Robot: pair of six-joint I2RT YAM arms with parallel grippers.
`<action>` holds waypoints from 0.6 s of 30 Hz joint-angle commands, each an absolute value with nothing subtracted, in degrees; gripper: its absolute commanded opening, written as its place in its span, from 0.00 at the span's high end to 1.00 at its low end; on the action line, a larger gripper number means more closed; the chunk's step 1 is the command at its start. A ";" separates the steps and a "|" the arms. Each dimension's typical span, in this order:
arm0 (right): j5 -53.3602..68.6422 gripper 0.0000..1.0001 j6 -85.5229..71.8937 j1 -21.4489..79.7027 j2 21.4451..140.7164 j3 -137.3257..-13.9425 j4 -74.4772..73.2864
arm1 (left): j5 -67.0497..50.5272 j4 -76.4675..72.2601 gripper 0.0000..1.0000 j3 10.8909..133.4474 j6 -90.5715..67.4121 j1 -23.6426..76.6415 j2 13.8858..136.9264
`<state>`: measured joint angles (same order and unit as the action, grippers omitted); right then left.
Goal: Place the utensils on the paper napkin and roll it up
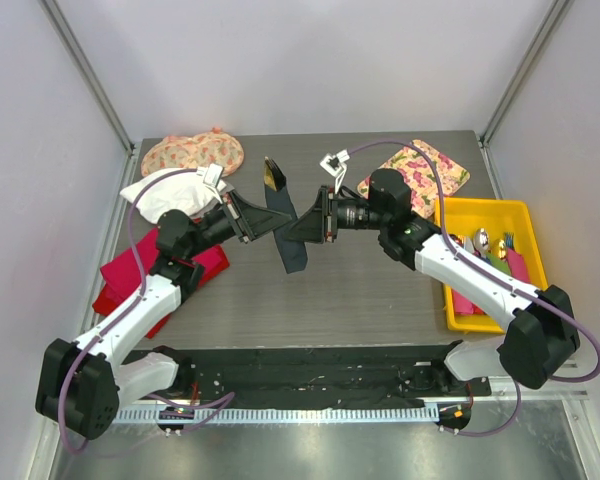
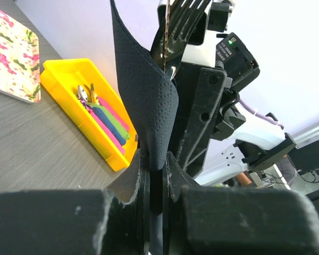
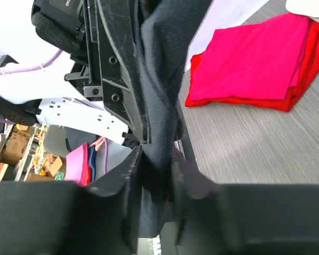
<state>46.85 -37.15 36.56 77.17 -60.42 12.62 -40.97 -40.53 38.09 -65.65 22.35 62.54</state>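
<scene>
Left gripper [image 2: 156, 180]: clamped on the napkin, the dark sheet pinched flat between its pads.
Right gripper [image 3: 157, 175]: faces the left one, with its pads pressing the same bundle from both sides. It looks closed on the napkin, though the grip may not be firm.
Table [image 1: 360, 290]: both grippers meet above its middle, toward the far edge.
Tray [image 1: 480, 208]: yellow, at the right edge, holding cutlery with coloured handles.
Napkin [image 1: 294, 255]: off the table, held in the air between the two grippers. It is wrapped lengthwise into a loose strip, with one end hanging free below.
Utensils [image 1: 273, 176]: tucked inside the napkin, a tan end sticking out toward the far edge. The left wrist view shows fork [image 2: 183, 16] tines above the fold. How many pieces are inside cannot be told.
Done: by the look of it, the utensils are in the napkin and the wrapping is under way.
Left: the roll seems loose and open along one edge. Tightening it, closing it and setting it down appear to remain.
Writing: none readable, and small printed labels show on the grippers' black motor housings.
</scene>
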 commanded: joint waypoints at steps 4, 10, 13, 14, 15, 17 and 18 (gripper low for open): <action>47.73 0.99 -39.38 37.00 76.29 -60.82 18.11 | -39.82 -45.35 1.00 40.34 -66.01 22.06 62.32; 45.62 0.99 -38.14 34.81 75.32 -60.65 14.42 | -39.73 -44.12 0.88 40.25 -65.74 22.06 62.49; 45.44 0.99 -37.97 33.23 74.89 -60.73 13.80 | -39.64 -43.68 0.64 40.17 -65.48 22.06 62.58; 45.35 0.99 -37.62 32.96 74.71 -60.91 13.36 | -39.46 -43.42 0.51 40.17 -65.48 22.06 62.67; 45.35 0.99 -37.62 32.70 74.53 -60.91 12.66 | -39.55 -43.33 0.47 40.08 -65.39 22.06 62.75; 45.18 0.99 -37.09 31.21 73.75 -61.00 11.26 | -39.29 -42.72 0.35 39.81 -64.95 22.15 62.75; 45.87 0.99 -36.57 30.51 73.48 -60.65 10.82 | -39.37 -42.54 0.31 39.64 -64.78 22.06 62.75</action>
<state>46.30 -38.06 32.56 77.12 -60.20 10.66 -40.23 -41.54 38.13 -65.78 22.35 62.83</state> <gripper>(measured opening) 0.096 0.623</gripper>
